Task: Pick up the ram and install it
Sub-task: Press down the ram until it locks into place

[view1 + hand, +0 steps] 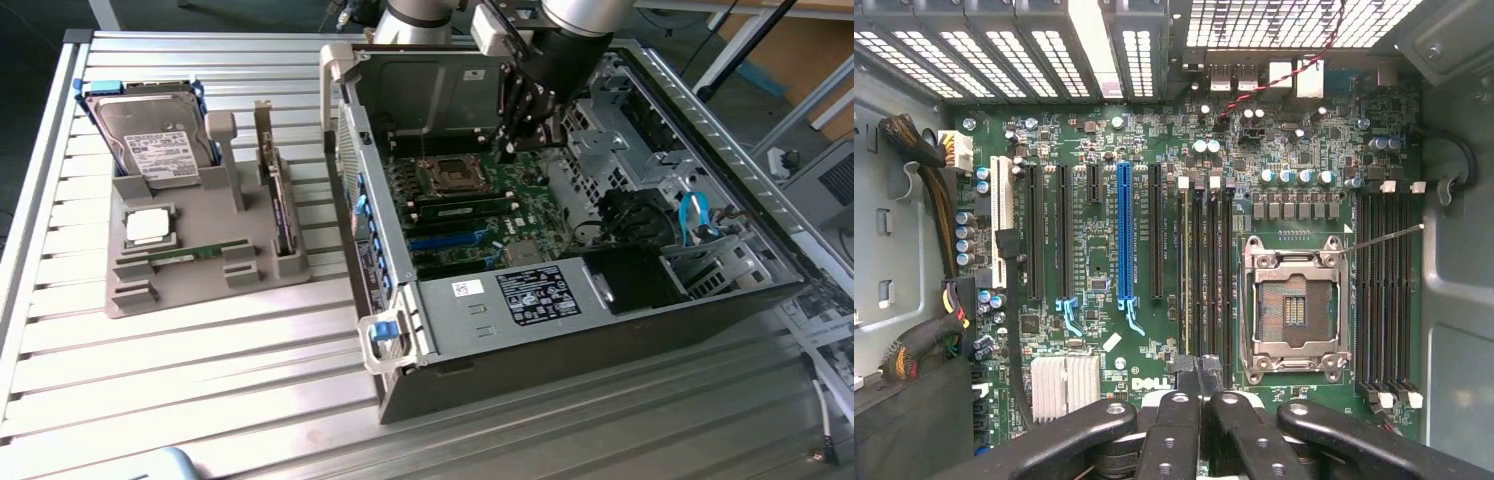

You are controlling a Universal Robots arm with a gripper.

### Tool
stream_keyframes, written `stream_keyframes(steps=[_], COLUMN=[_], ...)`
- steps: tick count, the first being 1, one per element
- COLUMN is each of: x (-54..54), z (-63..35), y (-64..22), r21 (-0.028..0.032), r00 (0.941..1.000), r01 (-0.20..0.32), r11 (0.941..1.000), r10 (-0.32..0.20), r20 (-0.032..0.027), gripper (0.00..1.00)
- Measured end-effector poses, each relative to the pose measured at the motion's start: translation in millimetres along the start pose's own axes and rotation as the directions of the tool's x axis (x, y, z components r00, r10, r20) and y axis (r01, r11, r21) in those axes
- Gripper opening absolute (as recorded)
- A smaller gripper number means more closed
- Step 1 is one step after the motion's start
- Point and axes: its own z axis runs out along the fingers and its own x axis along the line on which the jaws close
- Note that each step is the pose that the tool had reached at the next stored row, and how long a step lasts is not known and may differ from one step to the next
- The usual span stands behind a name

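The gripper [511, 150] hangs inside the case [441, 370], upper middle of the exterior view, its tips hard to separate from the dark board [534, 215]. In the wrist view the jaws are pressed together, with nothing visible between them. One ram [461, 210] lies among the slots at frame centre, just under the gripper; whether they touch, I cannot tell. The second ram [198, 253] rests on the tray [134, 300], left of centre.

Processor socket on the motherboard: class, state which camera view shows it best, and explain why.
The wrist view. It faces the processor socket squarely, so the metal frame and the open contact field in its middle are plain. The exterior view shows the same processor socket small and at a slant, deep inside the open case.
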Motion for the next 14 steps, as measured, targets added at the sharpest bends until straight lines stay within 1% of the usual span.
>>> stream_keyframes(steps=[7, 10, 14], x=[-0.6, -0.8, -0.8], z=[-0.2, -0.4, -0.6], y=[-7.1, -14.3, -20.1], r21=[0.0000, 0.0000, 0.0000], r00=[1.0000, 1.0000, 1.0000], r01=[0.000, 0.000, 0.000], r11=[1.0000, 1.0000, 1.0000], r10=[0.000, 0.000, 0.000], r20=[0.0000, 0.0000, 0.0000], gripper=[0.11, 0.11, 0.11])
